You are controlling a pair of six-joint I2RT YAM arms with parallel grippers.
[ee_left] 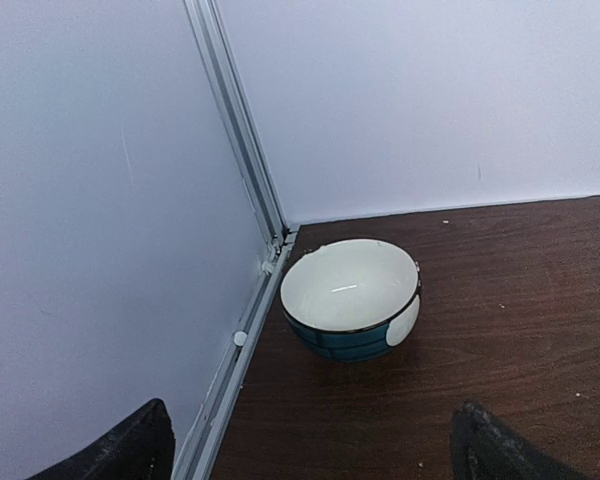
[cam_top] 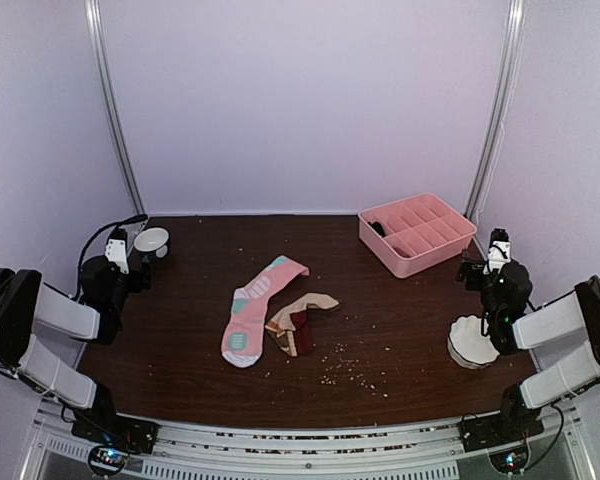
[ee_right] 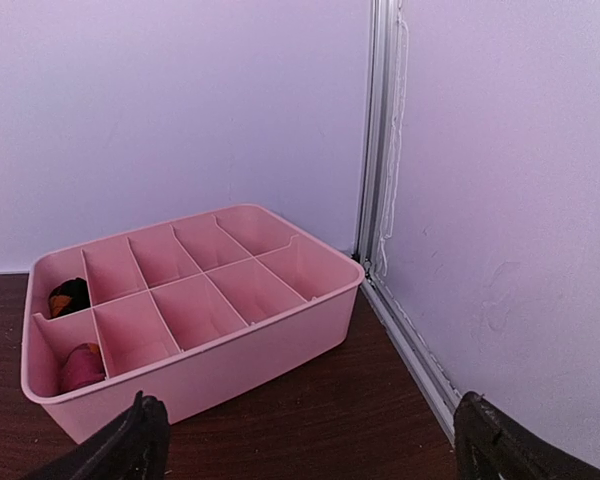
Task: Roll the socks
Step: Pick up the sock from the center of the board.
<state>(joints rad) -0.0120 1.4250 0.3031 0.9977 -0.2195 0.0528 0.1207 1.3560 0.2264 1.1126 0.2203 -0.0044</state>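
Nearest, scattered crumbs (cam_top: pixel 355 372) and a white fluted dish (cam_top: pixel 470 342) sit toward the front right of the table (cam_top: pixel 180 340). Mid-table lie the socks: the pink sock (cam_top: pixel 252 312) stretched flat, the beige sock (cam_top: pixel 298 325) crumpled just beside it on the right, both well apart from the arms and every edge. Farther out, the left gripper (ee_left: pixel 315 450), jaws wide and holding nothing, faces a blue bowl (ee_left: pixel 352 298) near the left wall rail. The right gripper (ee_right: pixel 320 445), equally wide, faces the pink tray (ee_right: pixel 230 355) near the far right corner.
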